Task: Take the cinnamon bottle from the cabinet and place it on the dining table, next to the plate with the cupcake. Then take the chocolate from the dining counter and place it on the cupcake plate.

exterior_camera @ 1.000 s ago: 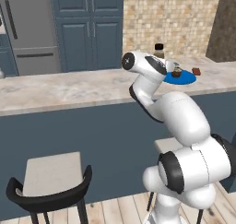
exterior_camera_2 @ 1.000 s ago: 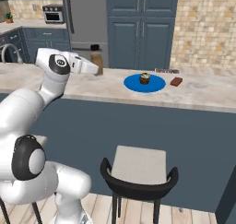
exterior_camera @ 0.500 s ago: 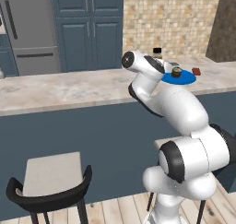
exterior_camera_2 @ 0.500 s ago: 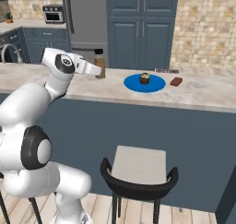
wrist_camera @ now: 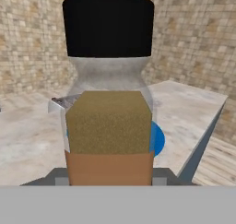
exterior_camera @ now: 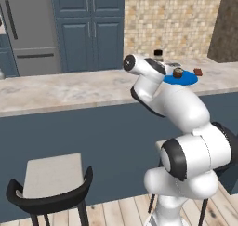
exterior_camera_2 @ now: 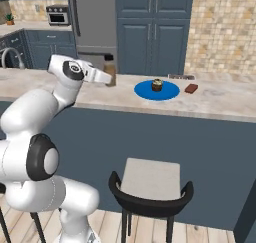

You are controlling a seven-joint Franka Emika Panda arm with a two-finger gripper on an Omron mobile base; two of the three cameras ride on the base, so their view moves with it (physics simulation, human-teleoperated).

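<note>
My end effector (exterior_camera_2: 109, 78), half closed, grips the cinnamon bottle (wrist_camera: 109, 98); tilted release could topple it onto the plate (exterior_camera_2: 156, 90).

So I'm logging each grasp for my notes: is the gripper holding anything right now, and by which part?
Yes: the small amber-brown bottle with a black screw cap, gripped low on its body, upright, with the gripper over the beige marbled table.

Our white arm (exterior_camera: 158, 88) reaches over the beige marbled surface (exterior_camera: 65, 90). Behind its wrist we see the black-capped cinnamon bottle (exterior_camera: 158, 55), upright. Just right lies the blue plate (exterior_camera: 186, 79) with the cupcake (exterior_camera: 177, 73) on it; the chocolate (exterior_camera: 198, 72) sits beside the plate.
</note>
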